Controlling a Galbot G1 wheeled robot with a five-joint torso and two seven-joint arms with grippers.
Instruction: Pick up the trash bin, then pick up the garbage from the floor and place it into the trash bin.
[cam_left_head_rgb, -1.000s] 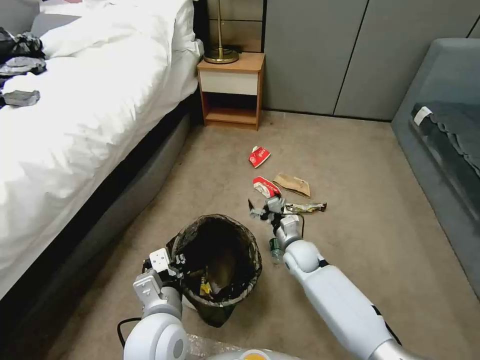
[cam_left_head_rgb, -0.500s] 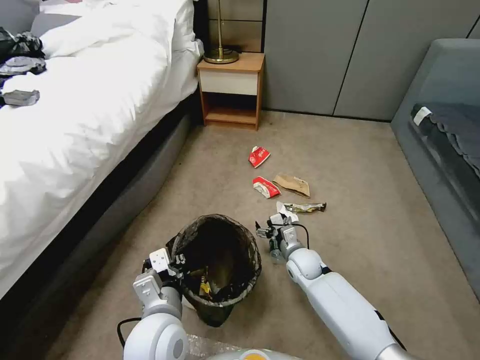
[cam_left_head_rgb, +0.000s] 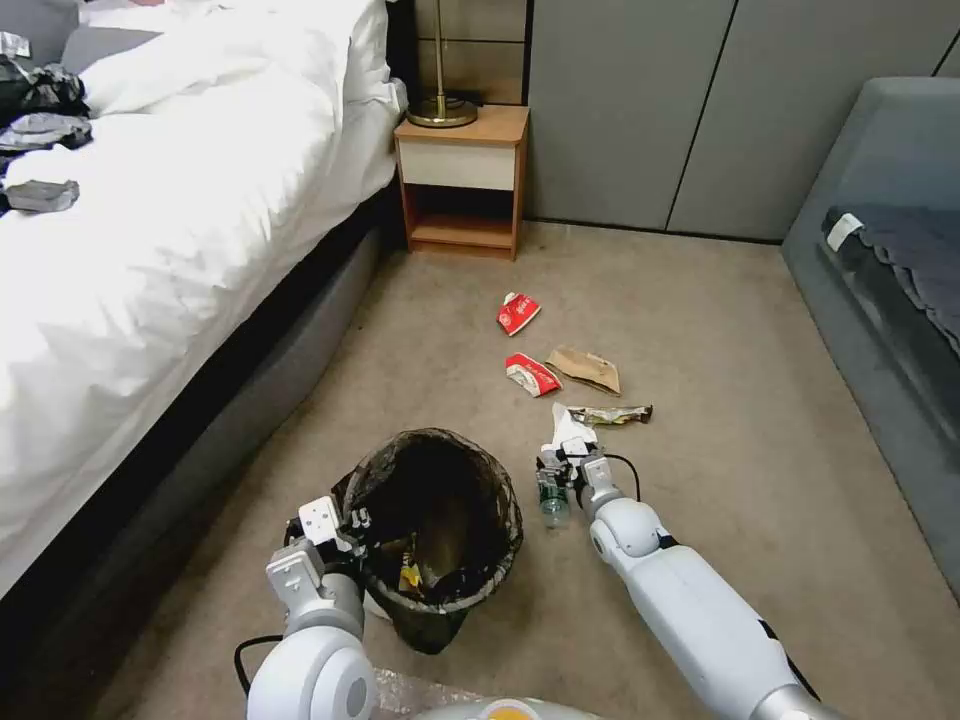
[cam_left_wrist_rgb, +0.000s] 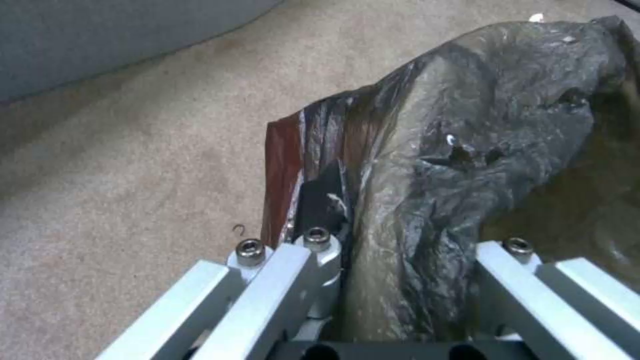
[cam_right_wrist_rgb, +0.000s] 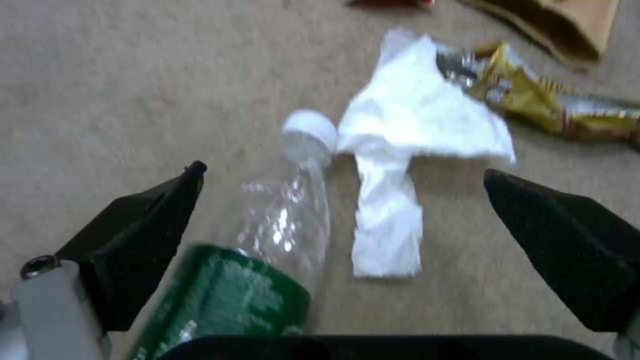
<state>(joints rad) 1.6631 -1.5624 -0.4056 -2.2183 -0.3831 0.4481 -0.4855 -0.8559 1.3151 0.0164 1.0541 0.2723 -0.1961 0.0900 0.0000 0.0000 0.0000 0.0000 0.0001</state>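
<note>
The trash bin (cam_left_head_rgb: 437, 530), a white bucket lined with a dark crinkled bag (cam_left_wrist_rgb: 467, 150), stands low in the head view with some litter inside. My left gripper (cam_left_head_rgb: 350, 527) (cam_left_wrist_rgb: 417, 245) is partly open over its near-left rim, with the bag fold between the fingers. To the bin's right, my right gripper (cam_left_head_rgb: 558, 478) (cam_right_wrist_rgb: 343, 172) hangs open just above the carpet, over a clear bottle with a green label (cam_left_head_rgb: 551, 503) (cam_right_wrist_rgb: 283, 235). Other garbage lies just beyond: a white paper scrap (cam_left_head_rgb: 570, 425) (cam_right_wrist_rgb: 417, 145), a yellow wrapper (cam_left_head_rgb: 618, 413) (cam_right_wrist_rgb: 533, 95), a brown paper bag (cam_left_head_rgb: 586, 370) (cam_right_wrist_rgb: 573, 25) and two red-and-white packets (cam_left_head_rgb: 532, 374) (cam_left_head_rgb: 518, 312).
A bed (cam_left_head_rgb: 180, 230) with white bedding and dark clothes (cam_left_head_rgb: 40, 110) runs along the left. A wooden nightstand (cam_left_head_rgb: 463, 180) with a lamp stands at the back. A grey sofa (cam_left_head_rgb: 890, 270) borders the right. Open carpet (cam_left_head_rgb: 720, 400) lies between them.
My right arm has drawn back toward me, from over the white paper scrap to above the bottle. The left gripper and the bin have stayed put.
</note>
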